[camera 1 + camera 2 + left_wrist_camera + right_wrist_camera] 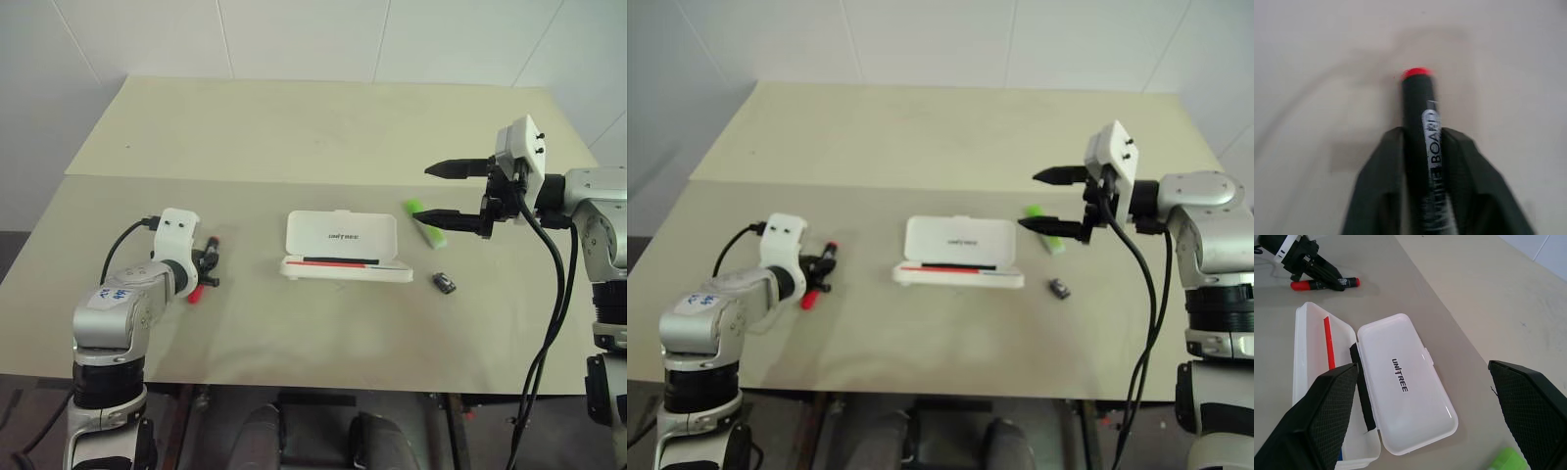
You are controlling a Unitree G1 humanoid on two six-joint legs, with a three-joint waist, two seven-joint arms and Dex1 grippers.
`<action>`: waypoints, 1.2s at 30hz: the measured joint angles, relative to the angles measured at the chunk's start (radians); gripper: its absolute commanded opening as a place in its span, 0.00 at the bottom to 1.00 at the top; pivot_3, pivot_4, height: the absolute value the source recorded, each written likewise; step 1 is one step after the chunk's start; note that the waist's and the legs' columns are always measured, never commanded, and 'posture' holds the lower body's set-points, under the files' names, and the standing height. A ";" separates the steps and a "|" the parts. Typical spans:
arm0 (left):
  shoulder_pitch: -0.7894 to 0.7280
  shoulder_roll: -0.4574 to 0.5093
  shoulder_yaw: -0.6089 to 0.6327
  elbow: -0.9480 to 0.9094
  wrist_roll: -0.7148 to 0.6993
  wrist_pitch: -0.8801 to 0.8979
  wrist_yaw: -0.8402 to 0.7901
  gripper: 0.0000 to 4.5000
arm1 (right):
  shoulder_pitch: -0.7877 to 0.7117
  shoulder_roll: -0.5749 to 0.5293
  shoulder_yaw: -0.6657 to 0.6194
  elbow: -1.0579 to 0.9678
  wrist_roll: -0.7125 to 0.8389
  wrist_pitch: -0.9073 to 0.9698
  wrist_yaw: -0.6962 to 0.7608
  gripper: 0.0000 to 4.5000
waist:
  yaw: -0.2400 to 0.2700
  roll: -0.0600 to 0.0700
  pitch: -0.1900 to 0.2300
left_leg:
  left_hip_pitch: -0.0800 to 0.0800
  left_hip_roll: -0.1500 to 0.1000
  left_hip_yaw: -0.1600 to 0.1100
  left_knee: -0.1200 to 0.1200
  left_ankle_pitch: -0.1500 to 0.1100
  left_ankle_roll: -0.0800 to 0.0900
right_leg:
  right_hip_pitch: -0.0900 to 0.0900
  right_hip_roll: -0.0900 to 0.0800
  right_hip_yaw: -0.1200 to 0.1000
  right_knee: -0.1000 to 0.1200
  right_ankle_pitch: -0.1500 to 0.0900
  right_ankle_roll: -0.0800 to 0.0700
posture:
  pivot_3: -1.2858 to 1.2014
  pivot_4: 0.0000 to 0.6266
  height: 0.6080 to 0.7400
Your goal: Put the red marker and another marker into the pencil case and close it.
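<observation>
Red short marker with black barrel (204, 271) lies on beige surface (294, 137) at left, left claw (208, 268) clamped around it. White plastic hinged pencil case (345, 247) sits open mid-surface. Lime-green highlighter (425, 224) right of case, under right claw (440, 193), whose fingers are spread wide, empty.

Robot test lab or demo room, bare beige tabletop (323, 127) pushed against a plain white panelled wall (294, 34), exposed black cables (549, 294) trailing from the arms, a white pencil case (343, 245) lettered UNITREE at the tabletop's middle
</observation>
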State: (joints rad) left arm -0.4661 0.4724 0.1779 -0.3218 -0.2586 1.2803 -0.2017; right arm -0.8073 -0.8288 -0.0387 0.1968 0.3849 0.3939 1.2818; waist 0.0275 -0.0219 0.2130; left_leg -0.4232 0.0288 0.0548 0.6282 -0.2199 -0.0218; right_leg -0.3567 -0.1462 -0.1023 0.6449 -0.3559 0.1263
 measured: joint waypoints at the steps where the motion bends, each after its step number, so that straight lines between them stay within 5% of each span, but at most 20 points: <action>1: -0.007 0.010 -0.010 0.009 -0.013 -0.017 -0.028 0.13 | 0.000 0.000 0.000 -0.003 -0.001 0.000 -0.002 1.00 | -0.001 0.000 0.000 | 0.000 0.000 0.000 0.000 0.000 0.000 | 0.000 0.000 0.000 0.000 0.000 0.000 | 0.52 0.24 1.00; 11: -0.369 0.202 -0.193 0.142 -0.102 -0.246 -0.458 0.13 | 0.051 -0.053 -0.023 -0.072 0.003 0.034 -0.034 1.00 | -0.001 -0.001 0.001 | -0.001 0.000 0.002 0.000 -0.001 0.000 | -0.001 0.001 0.000 0.000 0.000 0.001 | 0.52 0.24 1.00; 20: -0.499 0.019 -0.553 0.323 -0.031 -0.415 -0.647 0.13 | 0.126 -0.076 -0.086 -0.162 0.026 0.076 -0.082 1.00 | -0.006 -0.001 0.001 | -0.002 0.001 0.003 0.000 -0.001 0.000 | -0.002 0.002 0.001 0.002 0.000 0.001 | 0.52 0.24 1.00; 36: -0.474 -0.037 -0.626 0.357 0.049 -0.453 -0.682 0.13 | 0.200 -0.111 -0.133 -0.253 0.068 0.136 -0.139 1.00 | -0.003 -0.001 0.001 | 0.000 0.001 0.003 0.001 -0.001 0.001 | -0.001 0.002 0.002 0.001 0.000 0.001 | 0.52 0.24 1.00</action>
State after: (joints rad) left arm -0.9402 0.4354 -0.4484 0.0355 -0.2093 0.8273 -0.8836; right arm -0.6071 -0.9394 -0.1719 -0.0563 0.4531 0.5297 1.1427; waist 0.0243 -0.0228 0.2136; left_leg -0.4235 0.0299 0.0578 0.6292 -0.2211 -0.0210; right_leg -0.3573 -0.1444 -0.1008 0.6459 -0.3556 0.1269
